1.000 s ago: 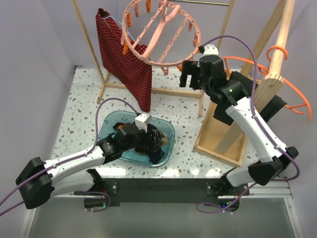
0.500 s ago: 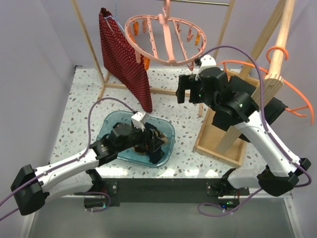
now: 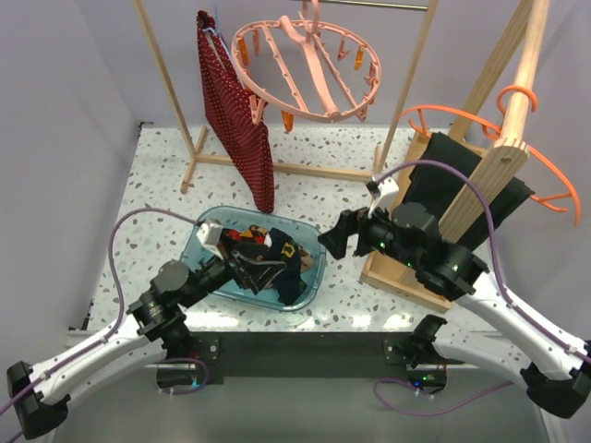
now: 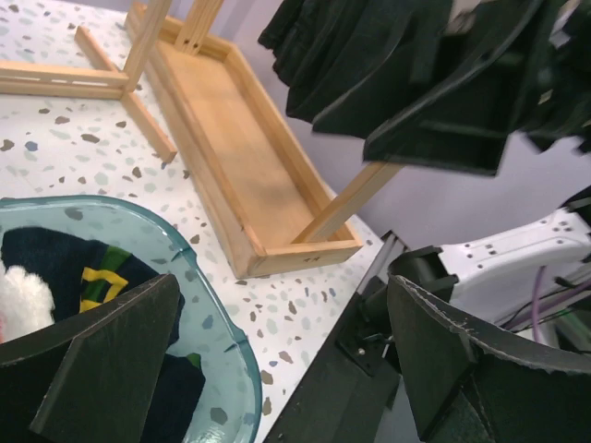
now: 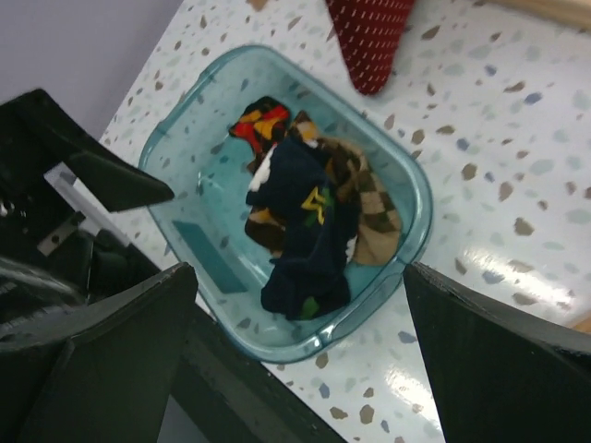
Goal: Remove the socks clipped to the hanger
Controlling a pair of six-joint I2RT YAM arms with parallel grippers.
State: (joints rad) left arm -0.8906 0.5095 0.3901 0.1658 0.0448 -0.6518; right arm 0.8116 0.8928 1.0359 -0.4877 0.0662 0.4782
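Observation:
The round salmon-pink hanger point(image 3: 306, 72) hangs from the rail at the back, and I see no sock on its pegs. The socks point(image 3: 279, 261), checkered brown ones and dark navy ones with red and yellow marks, lie piled in a teal tub point(image 3: 316, 242). My left gripper point(image 3: 259, 265) stands open over the tub with nothing between its fingers; its view shows the socks point(image 4: 88, 277) at the lower left. My right gripper point(image 3: 334, 238) stands open just right of the tub, empty, looking down on the socks point(image 5: 305, 212).
A red white-dotted garment point(image 3: 235, 111) hangs from the wooden rack left of the hanger. A wooden tray point(image 3: 404, 269) with slanted poles, a black cloth point(image 3: 471, 175) and a thin orange hanger point(image 3: 547, 168) fill the right side. The tub rim point(image 4: 226, 351) lies near the table's front edge.
My right arm dropped from beside the hanger to well above the table beside the tub. My left arm rose over the tub. Both jaws spread wider; the hanger swung.

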